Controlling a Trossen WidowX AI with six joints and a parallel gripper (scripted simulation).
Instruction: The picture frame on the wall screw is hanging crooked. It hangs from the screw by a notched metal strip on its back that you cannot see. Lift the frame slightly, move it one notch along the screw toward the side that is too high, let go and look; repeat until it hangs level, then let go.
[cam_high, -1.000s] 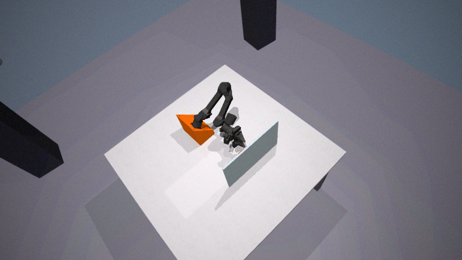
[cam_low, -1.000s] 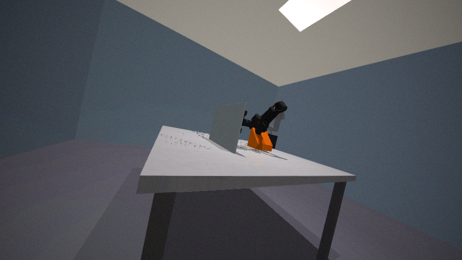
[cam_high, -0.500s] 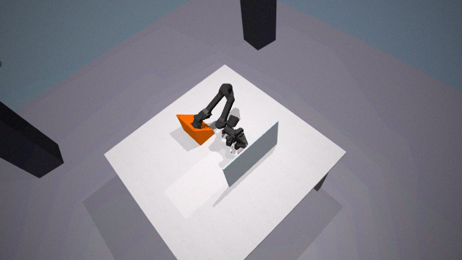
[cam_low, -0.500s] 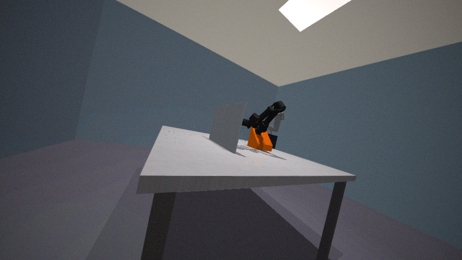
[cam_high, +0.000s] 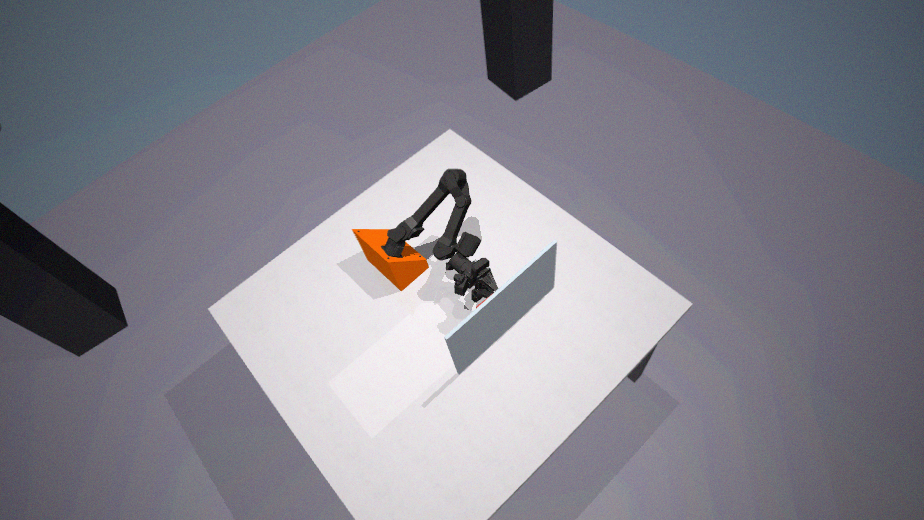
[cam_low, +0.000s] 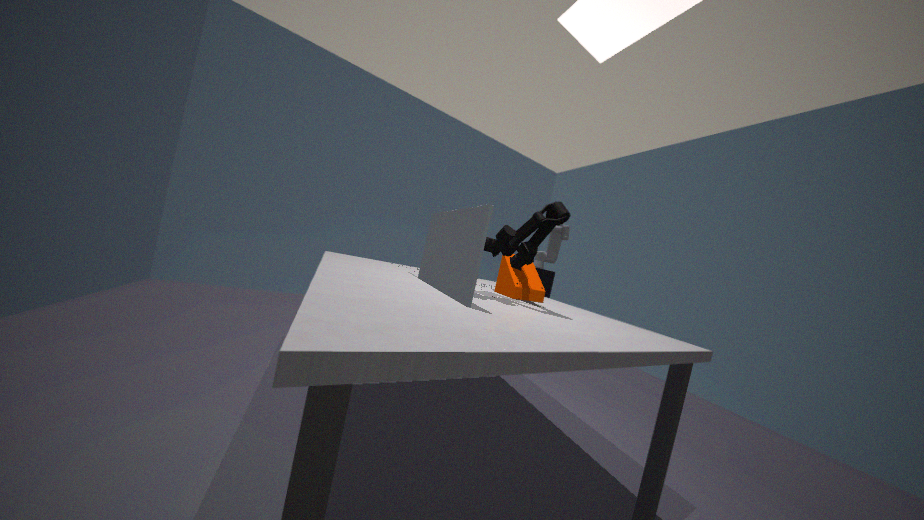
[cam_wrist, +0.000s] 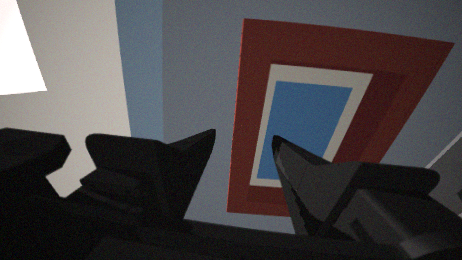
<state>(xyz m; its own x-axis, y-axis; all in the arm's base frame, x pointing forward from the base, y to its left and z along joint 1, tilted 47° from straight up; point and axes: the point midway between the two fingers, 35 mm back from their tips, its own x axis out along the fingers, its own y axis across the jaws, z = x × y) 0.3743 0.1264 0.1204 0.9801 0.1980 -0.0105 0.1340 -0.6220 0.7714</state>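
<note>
The picture frame (cam_wrist: 320, 45), red with a white mat and blue centre, hangs on the grey wall panel (cam_high: 510, 316) (cam_low: 452, 252) (cam_wrist: 197, 75). In the top view only a red sliver of the frame (cam_high: 480, 303) shows. The wrist view is oblique, so I cannot tell how far it tilts. My gripper (cam_wrist: 243, 136) (cam_high: 479, 296) is partly open and holds nothing. It is close in front of the panel at the frame; in the wrist view the frame's left border shows between the fingertips. Contact cannot be told. The fingers are hidden behind the panel in the exterior view. Screw and notched strip are hidden.
The panel stands upright on the white table (cam_high: 569, 400) (cam_low: 400, 329). The arm's orange base (cam_high: 404, 274) (cam_low: 517, 278) stands on the table on the frame's side of the panel. Dark pillars (cam_high: 517, 51) (cam_high: 58, 303) stand beyond the table.
</note>
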